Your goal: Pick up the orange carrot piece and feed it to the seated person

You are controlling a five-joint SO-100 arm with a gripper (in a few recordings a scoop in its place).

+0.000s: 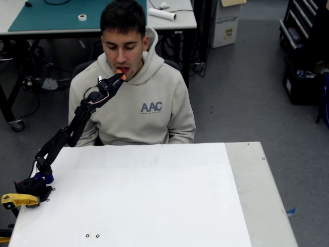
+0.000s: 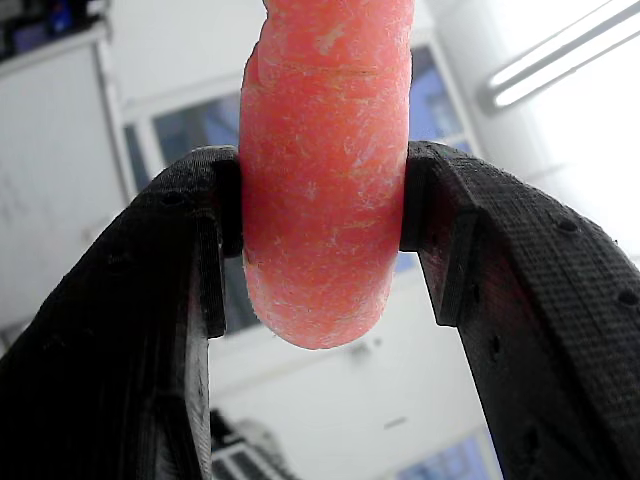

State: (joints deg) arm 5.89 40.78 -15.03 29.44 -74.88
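Observation:
The seated person in a beige hoodie sits behind the white table, head tilted down, mouth open. My black gripper is raised to his mouth and is shut on the orange carrot piece, whose tip touches his lips. In the wrist view the carrot piece stands upright, pinched between my two black fingers, with my gripper pointing up toward ceiling and windows.
The white table lies in front of the person, with my arm's base at its left edge beside a yellow clamp. A teal-topped desk stands behind him. Grey floor lies to the right.

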